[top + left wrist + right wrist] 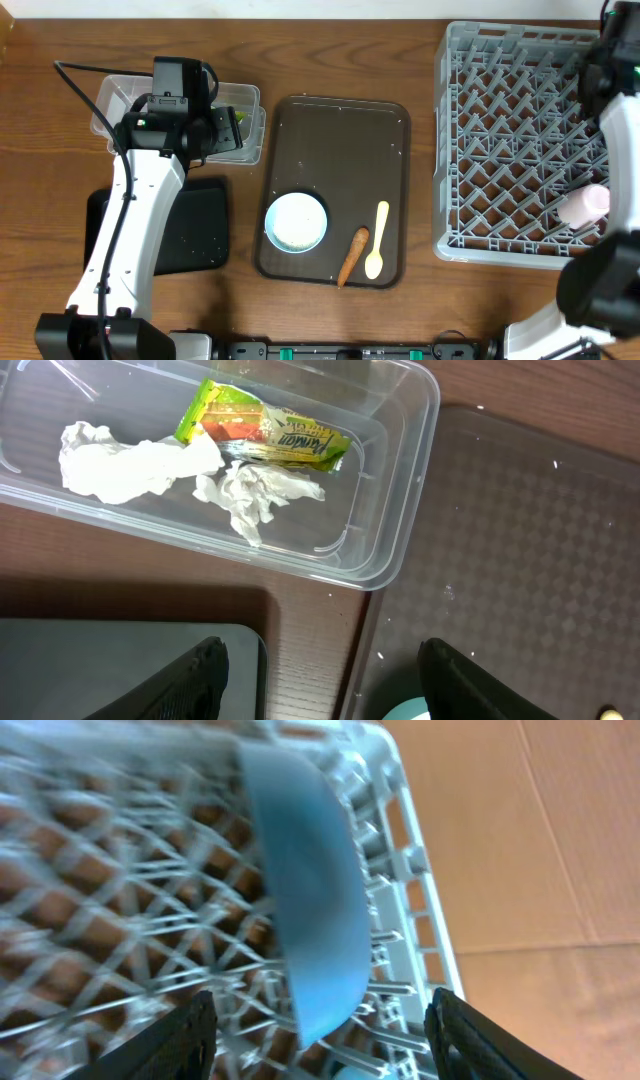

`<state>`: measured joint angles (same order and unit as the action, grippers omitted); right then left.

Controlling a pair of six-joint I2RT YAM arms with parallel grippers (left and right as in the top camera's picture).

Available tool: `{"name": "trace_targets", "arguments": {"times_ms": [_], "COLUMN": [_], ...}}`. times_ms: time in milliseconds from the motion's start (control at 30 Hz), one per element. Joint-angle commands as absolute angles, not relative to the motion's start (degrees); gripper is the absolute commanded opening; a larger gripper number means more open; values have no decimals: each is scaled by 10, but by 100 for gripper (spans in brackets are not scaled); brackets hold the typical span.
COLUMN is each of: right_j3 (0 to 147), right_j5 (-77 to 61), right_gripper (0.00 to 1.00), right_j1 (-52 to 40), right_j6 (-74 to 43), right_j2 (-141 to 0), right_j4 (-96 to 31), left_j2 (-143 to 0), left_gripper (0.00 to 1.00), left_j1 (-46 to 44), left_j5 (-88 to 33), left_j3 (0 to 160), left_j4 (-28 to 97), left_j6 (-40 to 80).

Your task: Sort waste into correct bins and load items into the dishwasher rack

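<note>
- Right wrist view: the right tool [320, 1015] is gaping wide and gripping nothing. The dark blue plate [305, 890] is standing on edge just beyond it, in line with the gap and touching neither finger.
- The plate is leaning among the pegs of the dishwasher rack [110, 880], close to its rim. Blur is hiding how firmly it is sitting.
- In the left wrist view, the left tool [322, 655] is also hanging open and empty, above the table where the black tray [100, 670] and brown tray [520, 560] are nearly meeting.
- Beyond it, the clear tub [400, 490] is holding the snack wrapper [262, 435] and crumpled tissue [130, 465].
- From overhead, the white bowl [296, 221], carrot [352, 256] and spoon [377, 240] are waiting on the brown tray's near end, well apart from both tools.
- The pink cup [585, 203] is lying in the rack's near right part.
- The job is looking roughly half done. Plate and pink cup are racked, and wrapper and tissue are binned. Bowl, spoon and carrot are remaining, and the light-blue cup is not showing clearly.
</note>
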<state>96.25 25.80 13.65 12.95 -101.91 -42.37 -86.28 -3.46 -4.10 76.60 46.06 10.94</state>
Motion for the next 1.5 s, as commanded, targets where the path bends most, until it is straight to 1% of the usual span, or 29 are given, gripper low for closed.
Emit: {"name": "trace_targets", "arguments": {"times_ms": [0, 267, 400, 467, 633, 867, 1100, 1467], "right_j3": [963, 963, 963, 963, 963, 963, 963, 935], "right_j5": [120, -118, -236, -259, -262, -262, -261, -213], "right_gripper": [68, 72, 78, 79, 79, 83, 82, 82], "right_j1": [134, 134, 133, 130, 107, 59, 11, -107], "right_j6": [113, 96, 97, 97, 97, 99, 98, 44], "right_j2": [-980, -968, -968, -968, -968, -968, -968, -968], "right_j4": [-448, -553, -603, -619, -644, -646, -654, -681], "left_j2": [-865, -865, -865, -865, -865, -865, -865, -865], "left_gripper": [64, 64, 64, 64, 64, 64, 65, 65], "left_j1": [-33, -33, -33, -33, -34, -53, -77, -78], "left_j5": [-36, -36, -37, -41, -68, -68, -68, -34], "left_j3": [771, 771, 771, 771, 771, 771, 770, 770], "left_j4": [460, 460, 460, 460, 462, 479, 484, 499], "left_j6": [117, 117, 117, 117, 117, 117, 116, 114]}}
